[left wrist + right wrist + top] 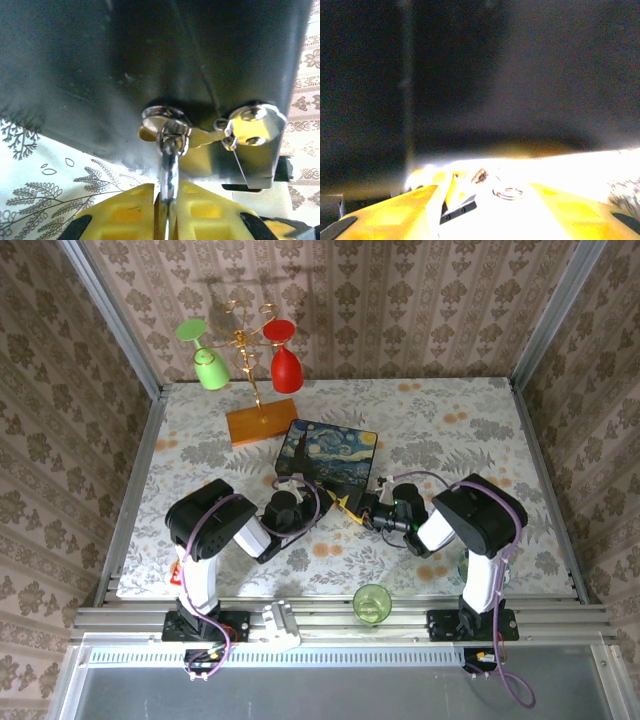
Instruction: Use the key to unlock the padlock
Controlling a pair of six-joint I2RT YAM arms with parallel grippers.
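The dark blue box (330, 452) is lying shut on the table (450, 420), so its contents are hidden. One green cup (372, 602) is standing at the table's near edge. One green glass (205, 360) and one red glass (283, 360) are hanging on one rack (262, 423). The padlock (168, 167) is showing a thin silvery shackle, which is hanging at the box's clasp (255, 135). The left gripper (167, 195) is pinching that shackle with its jaws narrow. The right gripper (485, 200) is sitting close against the box with its jaws apart, and a small silvery ring (507, 192) is lying between them in the glare.
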